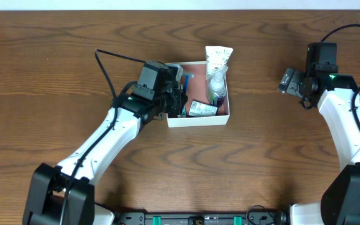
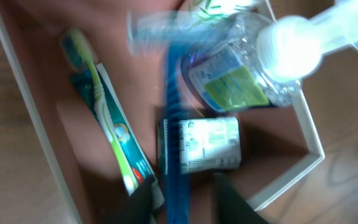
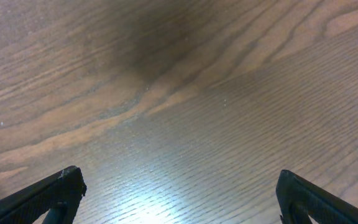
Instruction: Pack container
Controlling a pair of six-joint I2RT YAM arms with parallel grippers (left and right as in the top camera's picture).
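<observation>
The container (image 1: 199,119) is a shallow white-walled box with a reddish-brown floor (image 2: 263,165) at the table's middle. Inside lie a green toothbrush (image 2: 110,134), a teal package, a small green-and-white carton (image 2: 207,144) and a clear pump bottle (image 2: 241,78). A white tube (image 1: 218,56) leans over the far wall. My left gripper (image 1: 179,103) reaches into the box's left side. A blurred long blue handle (image 2: 176,124) runs between its parted fingers (image 2: 232,199), with a gap on each side. My right gripper (image 1: 284,81) stands wide open over bare wood, away to the right.
The brown wooden table (image 3: 185,93) surrounds the box on all sides. A black cable (image 1: 114,57) loops from the left arm behind the box's left corner. The right arm's body (image 1: 345,119) runs along the right edge.
</observation>
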